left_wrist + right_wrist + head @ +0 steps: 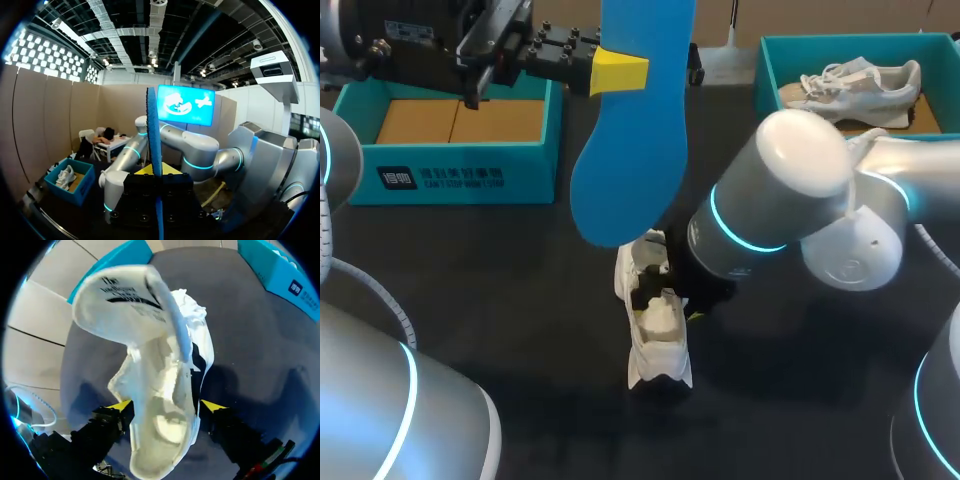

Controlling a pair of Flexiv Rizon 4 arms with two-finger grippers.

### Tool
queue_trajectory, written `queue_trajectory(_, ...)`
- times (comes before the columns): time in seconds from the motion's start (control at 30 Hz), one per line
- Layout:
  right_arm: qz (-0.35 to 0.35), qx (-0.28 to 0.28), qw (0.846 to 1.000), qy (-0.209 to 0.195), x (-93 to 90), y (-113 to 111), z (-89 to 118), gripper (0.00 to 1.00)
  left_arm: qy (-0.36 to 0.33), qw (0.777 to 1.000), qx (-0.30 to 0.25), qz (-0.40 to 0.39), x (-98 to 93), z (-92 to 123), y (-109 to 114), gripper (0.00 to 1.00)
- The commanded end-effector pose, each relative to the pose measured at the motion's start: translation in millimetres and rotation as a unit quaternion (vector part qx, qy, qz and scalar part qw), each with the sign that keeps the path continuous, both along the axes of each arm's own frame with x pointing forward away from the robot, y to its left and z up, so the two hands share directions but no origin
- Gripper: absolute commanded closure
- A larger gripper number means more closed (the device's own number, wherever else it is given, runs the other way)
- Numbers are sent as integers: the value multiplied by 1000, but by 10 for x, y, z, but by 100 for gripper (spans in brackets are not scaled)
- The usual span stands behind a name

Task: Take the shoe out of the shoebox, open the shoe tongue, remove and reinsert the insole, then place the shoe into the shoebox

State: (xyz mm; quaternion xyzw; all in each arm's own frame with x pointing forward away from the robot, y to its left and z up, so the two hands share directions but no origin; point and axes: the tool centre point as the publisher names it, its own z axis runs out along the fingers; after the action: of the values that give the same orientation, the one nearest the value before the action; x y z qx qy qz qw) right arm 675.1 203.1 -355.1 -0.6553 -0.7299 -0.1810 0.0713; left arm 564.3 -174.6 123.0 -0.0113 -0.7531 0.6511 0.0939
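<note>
One white shoe (655, 340) lay on the dark desk (520, 300), its tongue (125, 295) pulled wide open. The right tool (165, 407) was open around the shoe, with a yellow tip on each side beside the opening. Above the shoe, clear of it, hung the blue insole (630, 160). It was pinched near its middle by the left tool (615, 70), whose fingers were closed on its two faces. Beyond the shoe stood the left shoebox (460, 170), teal, on the left arm's side. The right shoebox (770, 70), on the other side, held a second shoe (860, 85).
</note>
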Motion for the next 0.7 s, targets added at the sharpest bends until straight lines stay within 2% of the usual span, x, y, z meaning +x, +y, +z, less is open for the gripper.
queue_trajectory(0.03,7,47,999,-6,-120,-313,339,0,0,1000,1,0,5,-1,-3,100)
queue_trajectory(0.1,30,83,996,15,-89,-397,427,0,0,1000,1,0,5,-1,-3,100)
queue_trajectory(0.5,30,83,996,15,-89,-397,427,0,0,1000,1,0,5,-1,-3,100)
queue_trajectory(0.57,22,143,989,32,-82,-387,189,0,0,1000,1,0,5,-1,-3,100)
queue_trajectory(0.6,24,169,985,36,-79,-392,176,0,0,1000,1,0,5,-1,-3,100)
queue_trajectory(0.7,16,178,984,27,-68,-503,339,0,0,1000,1,0,5,-1,-3,100)
